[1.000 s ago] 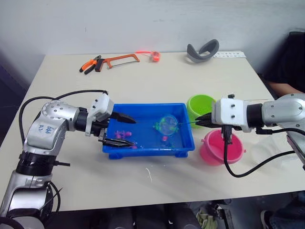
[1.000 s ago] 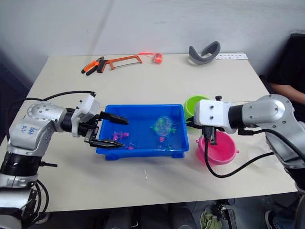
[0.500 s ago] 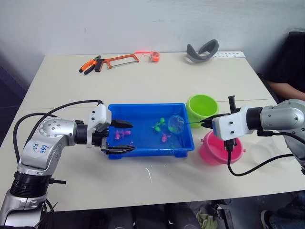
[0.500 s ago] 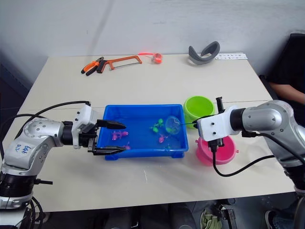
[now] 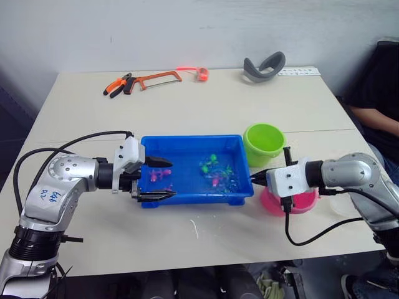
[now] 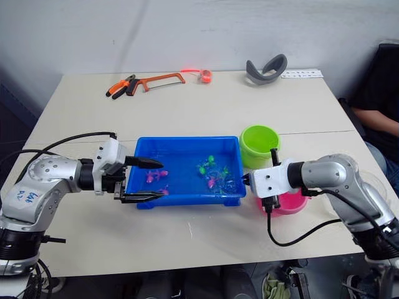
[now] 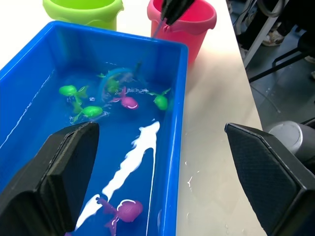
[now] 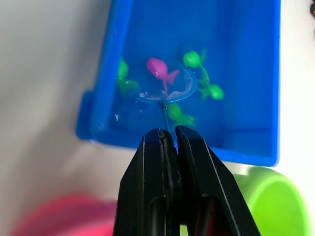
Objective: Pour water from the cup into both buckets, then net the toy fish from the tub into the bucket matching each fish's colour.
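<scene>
Right pincer [image 8: 170, 142], fingers pressed together on the thin blue stick of the net [image 8: 165, 88], dips the light blue hoop into the water of the glossy blue tub [image 6: 181, 198], around a magenta fish [image 8: 158, 68] with green fish [image 8: 193, 58] close beside. Left pincer [image 6: 144, 179] stands wide open at the tub's left rim, holding nothing. Risk: the slim handle may twist in the grip, or the hoop may scoop a green fish together with the magenta one. The pink bucket [image 6: 288, 204] waits just beside the tub.

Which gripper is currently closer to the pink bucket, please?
Right. The right gripper hovers beside the pink bucket; the left gripper is at the tub's far end.
</scene>
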Controlling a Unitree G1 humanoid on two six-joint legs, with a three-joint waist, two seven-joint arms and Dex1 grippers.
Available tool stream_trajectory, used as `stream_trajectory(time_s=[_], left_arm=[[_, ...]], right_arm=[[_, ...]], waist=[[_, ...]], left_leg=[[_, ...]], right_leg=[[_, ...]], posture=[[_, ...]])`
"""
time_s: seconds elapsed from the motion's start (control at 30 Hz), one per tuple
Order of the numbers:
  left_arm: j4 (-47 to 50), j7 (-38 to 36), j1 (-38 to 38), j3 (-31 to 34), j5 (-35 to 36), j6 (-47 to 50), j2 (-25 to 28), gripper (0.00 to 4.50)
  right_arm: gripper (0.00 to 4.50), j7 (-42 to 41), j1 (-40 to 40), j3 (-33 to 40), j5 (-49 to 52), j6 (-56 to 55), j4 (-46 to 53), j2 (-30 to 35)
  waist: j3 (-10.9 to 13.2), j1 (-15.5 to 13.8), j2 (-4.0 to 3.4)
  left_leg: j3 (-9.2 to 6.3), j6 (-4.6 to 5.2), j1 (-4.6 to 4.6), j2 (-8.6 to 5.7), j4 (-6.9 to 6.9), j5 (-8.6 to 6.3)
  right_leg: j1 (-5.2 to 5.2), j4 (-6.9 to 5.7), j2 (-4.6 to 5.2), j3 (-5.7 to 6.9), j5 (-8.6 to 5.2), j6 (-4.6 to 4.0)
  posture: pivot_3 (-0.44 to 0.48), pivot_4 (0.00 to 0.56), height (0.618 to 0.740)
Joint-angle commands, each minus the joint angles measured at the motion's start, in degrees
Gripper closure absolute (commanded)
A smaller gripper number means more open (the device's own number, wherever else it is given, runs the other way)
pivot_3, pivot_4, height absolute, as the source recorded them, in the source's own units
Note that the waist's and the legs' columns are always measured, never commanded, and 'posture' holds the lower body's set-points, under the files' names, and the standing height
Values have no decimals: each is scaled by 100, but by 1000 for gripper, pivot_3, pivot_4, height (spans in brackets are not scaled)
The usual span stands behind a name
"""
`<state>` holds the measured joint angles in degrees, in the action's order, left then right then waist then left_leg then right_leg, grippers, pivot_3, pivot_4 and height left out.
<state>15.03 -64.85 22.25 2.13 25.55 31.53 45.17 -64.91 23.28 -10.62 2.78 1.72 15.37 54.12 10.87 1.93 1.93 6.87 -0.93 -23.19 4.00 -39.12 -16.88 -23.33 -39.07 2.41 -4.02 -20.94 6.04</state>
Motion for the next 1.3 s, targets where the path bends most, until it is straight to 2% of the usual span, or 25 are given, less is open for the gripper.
stream_trajectory(time_s=[0.03, 0.27, 0.47, 0.57, 0.8, 1.1, 1.3], left_arm=[[48, 59, 65, 135, 90, -113, 34, 52], [-65, 39, 101, 80, 72, -220, 18, 52], [-263, -6, 316, 67, 229, -196, -114, 52], [-359, 4, 513, 37, 351, -108, -260, 52], [-533, -215, 1022, -554, 460, -24, -856, 52], [-1586, -730, 1878, -1068, 182, -609, -1450, 52], [-2154, -1109, 2239, -1312, 28, -990, -1861, 52]], right_arm=[[4500, 168, -125, 431, 728, 1090, 596, -171], [4500, 758, -501, 1344, 2223, 3259, 1198, -572], [4500, 1126, -801, 2067, 3098, 4231, 1575, -596], [4500, 1268, -1049, 2433, 3314, 4358, 1751, -544], [4500, 1549, -2190, 4083, 3954, 4547, 2516, -598], [4500, 1657, -4317, 6626, 4558, 4621, 3547, -1047], [4500, 1622, -5624, 7830, 4644, 4266, 3892, -1558]], waist=[[0, -3, 0], [0, -16, 0], [0, -34, 1], [0, -36, 0], [-1, -55, 0], [-5, -51, -8], [-10, -60, -13]], left_leg=[[0, 0, 0, 0, 0, 0], [-2, 0, 0, -1, 1, 0], [-5, 1, -1, -8, 1, -1], [-8, 3, -1, -9, 2, -2], [-19, 4, -3, -19, 4, -3], [-59, 3, 15, -31, 5, -2], [-72, 5, 14, -37, 7, -3]], right_leg=[[0, 0, 0, 0, 0, 0], [2, 0, 0, 1, 0, 0], [4, 1, 1, 3, 0, 0], [9, 6, 1, 6, 0, 0], [19, 17, 0, 11, 1, 3], [80, 60, -15, 40, 4, 8], [96, 85, -17, 47, 8, 16]], posture=[[0, 150, 740], [0, 150, 740], [0, 150, 740], [0, 150, 740], [0, 150, 740], [0, 150, 740], [0, 150, 740]])
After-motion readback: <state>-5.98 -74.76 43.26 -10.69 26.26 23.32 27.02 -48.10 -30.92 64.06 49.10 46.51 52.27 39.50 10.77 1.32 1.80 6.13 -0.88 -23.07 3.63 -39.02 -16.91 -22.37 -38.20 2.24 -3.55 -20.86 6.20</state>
